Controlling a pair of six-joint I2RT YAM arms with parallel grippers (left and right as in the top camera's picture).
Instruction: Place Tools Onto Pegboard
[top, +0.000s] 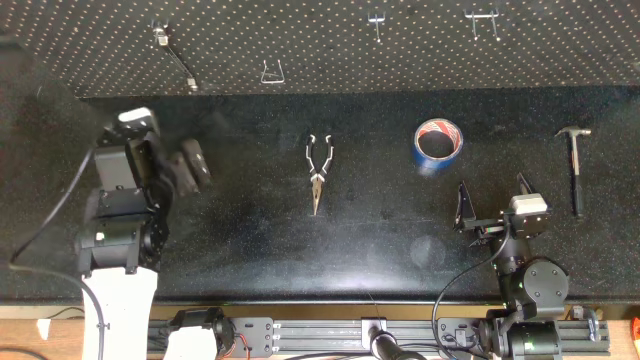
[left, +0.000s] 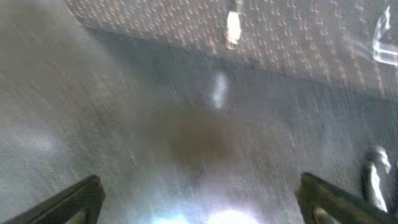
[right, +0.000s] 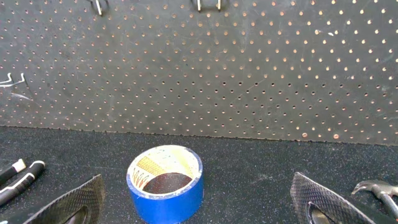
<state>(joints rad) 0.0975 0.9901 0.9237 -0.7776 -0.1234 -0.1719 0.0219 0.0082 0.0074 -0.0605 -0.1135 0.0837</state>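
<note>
Pliers (top: 318, 172) lie on the black table (top: 250, 240) near its middle, jaws pointing toward the arms and white-tipped handles toward the pegboard (top: 330, 40). To their right a roll of blue tape (top: 438, 143) stands on its flat end, and further right a hammer (top: 575, 168) lies with its head toward the pegboard; all three are well apart from one another. On the pegboard's left part a slender dark tool (top: 178, 58) hangs from a peg, of a kind I cannot make out, and bare metal hooks (top: 272, 72) stick out along the board to its right. The left gripper (top: 188, 166) is over the table's left part, well to the left of the pliers, and its fingers (left: 78, 200) are spread wide with nothing between them. The right gripper (top: 493, 200) is held well above the table near its base, between the tape and the hammer but nearer the arms, its fingers (right: 81, 202) also spread wide and holding nothing. From the right wrist the roll of blue tape (right: 165, 183) stands just ahead between the fingers, with the pegboard (right: 217, 74) behind it.
</note>
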